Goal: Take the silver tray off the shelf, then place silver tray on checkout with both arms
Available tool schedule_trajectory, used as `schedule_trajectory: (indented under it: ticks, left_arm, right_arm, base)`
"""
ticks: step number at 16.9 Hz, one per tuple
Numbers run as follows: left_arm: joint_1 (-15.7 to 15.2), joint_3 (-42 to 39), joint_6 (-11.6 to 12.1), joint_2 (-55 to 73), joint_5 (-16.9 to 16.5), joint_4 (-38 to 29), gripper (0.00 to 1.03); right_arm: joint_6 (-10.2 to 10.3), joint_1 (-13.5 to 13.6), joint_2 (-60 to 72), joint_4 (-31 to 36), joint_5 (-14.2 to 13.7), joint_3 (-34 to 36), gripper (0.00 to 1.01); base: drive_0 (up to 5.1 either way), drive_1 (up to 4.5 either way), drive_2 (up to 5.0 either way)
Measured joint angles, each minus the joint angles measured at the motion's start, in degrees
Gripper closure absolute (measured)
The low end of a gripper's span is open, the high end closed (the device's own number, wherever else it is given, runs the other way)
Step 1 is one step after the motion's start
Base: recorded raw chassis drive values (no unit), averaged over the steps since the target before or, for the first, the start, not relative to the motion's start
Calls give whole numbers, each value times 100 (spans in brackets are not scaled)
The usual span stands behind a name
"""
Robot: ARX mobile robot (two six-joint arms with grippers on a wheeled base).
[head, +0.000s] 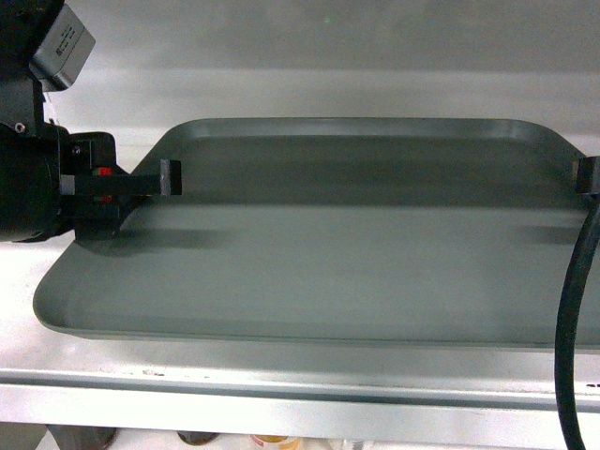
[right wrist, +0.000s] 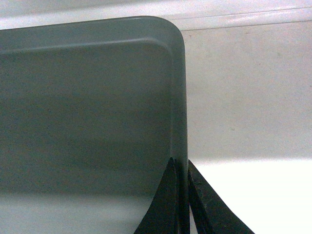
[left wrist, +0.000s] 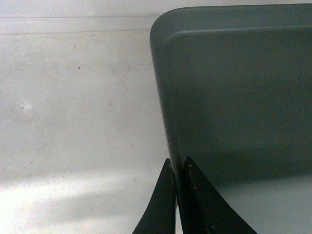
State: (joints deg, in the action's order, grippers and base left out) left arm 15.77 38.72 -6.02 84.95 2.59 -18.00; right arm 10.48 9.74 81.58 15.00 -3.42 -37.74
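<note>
Grey-silver, the silver tray [head: 337,244] lies flat on the white shelf [head: 281,380]. Left claw [left wrist: 179,195] pinches its nine-o'clock rim; right claw [right wrist: 184,195] pinches its three-o'clock rim.

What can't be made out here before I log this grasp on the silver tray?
- Head view: the silver tray runs off the right edge; its right rim is cut off, and only a bit of the right gripper shows.
- Both wrist views: the left gripper and right gripper straddle the rim, but the bottom edge crops the fingers.
- Below the shelf: items cropped, unidentifiable.
- The checkout is in no view.
</note>
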Motion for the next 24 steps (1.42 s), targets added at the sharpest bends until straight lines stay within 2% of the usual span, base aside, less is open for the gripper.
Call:
schedule_trajectory:
  ticks: [11, 24]
  left_arm:
    - [0, -2, 0, 0, 0, 11, 100]
    - [17, -20, 4, -35, 13, 17, 100]
  right_arm:
    - [0, 2, 2, 2, 0, 0, 98]
    - [0, 0, 20, 4, -11, 31, 98]
  base:
    - [1, -44, 47]
    - [14, -419, 447]
